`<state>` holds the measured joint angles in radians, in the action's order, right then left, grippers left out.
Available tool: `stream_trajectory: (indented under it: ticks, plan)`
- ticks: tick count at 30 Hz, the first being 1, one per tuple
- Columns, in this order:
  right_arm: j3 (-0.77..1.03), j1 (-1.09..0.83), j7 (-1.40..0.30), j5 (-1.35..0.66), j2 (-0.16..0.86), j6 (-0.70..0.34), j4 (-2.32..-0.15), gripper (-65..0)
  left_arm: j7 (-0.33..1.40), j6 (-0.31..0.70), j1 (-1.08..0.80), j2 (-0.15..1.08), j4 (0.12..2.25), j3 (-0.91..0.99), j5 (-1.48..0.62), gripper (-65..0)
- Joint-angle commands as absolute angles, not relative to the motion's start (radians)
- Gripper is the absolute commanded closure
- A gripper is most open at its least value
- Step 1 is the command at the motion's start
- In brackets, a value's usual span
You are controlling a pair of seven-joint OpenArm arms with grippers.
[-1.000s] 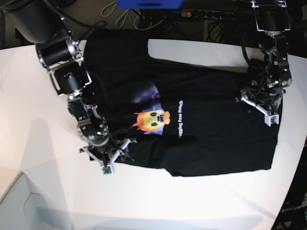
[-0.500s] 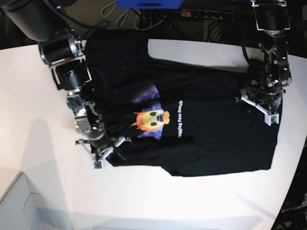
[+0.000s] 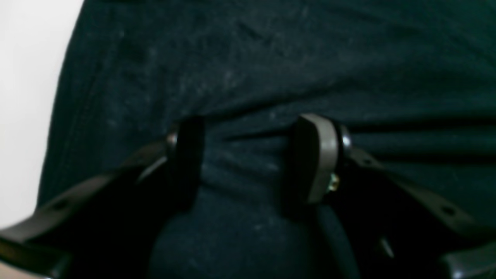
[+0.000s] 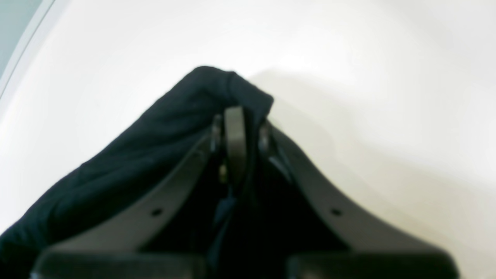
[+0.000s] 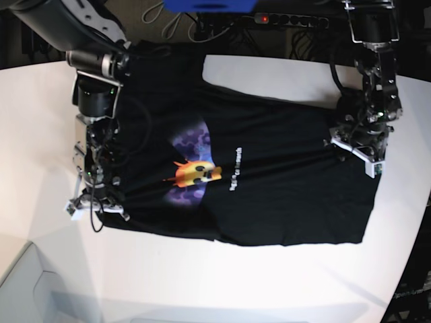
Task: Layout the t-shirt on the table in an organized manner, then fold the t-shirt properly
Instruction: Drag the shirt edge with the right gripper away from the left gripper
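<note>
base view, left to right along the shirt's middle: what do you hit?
bare white table → right gripper, shut on the t-shirt's edge → cartoon print → white text → plain black t-shirt → left gripper on the shirt → table edge

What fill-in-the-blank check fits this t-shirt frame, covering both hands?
1. The right hand is shut on a bunched fold of the ____ t-shirt.
2. The left hand rests on the cloth with its fingers ____.
3. The shirt lies on a ____ table.
4. The cartoon figure on the print is ____.

Missing words: black; apart; white; orange-yellow
</note>
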<state>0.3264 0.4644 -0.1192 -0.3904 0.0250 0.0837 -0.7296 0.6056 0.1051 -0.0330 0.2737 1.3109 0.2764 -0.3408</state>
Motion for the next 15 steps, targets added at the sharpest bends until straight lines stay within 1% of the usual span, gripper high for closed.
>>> stream_trajectory:
  ticks: [1, 4, 7, 15]
  plan:
    - [0.331, 0.467, -0.165, -0.390, 0.033, 0.124, -0.731, 0.0, 0.665, 0.104, -0.036, 0.277, 1.310, 0.272, -0.346, -36.7]
    - [0.331, 0.469, -0.193, -0.390, 0.036, 0.124, -0.740, 0.0, 0.665, 0.104, -0.036, 0.277, 1.310, 0.271, -0.346, -36.7]
    - [0.329, 0.455, -0.242, -0.390, 0.036, 0.124, -0.829, 0.0, 0.665, 0.104, -0.036, 0.277, 1.310, 0.271, -0.346, -36.7]
    - [0.297, 0.317, -0.460, -0.387, 0.039, 0.124, -1.234, 0.0, 0.667, 0.104, -0.053, 0.282, 1.311, 0.275, -0.346, -36.7]
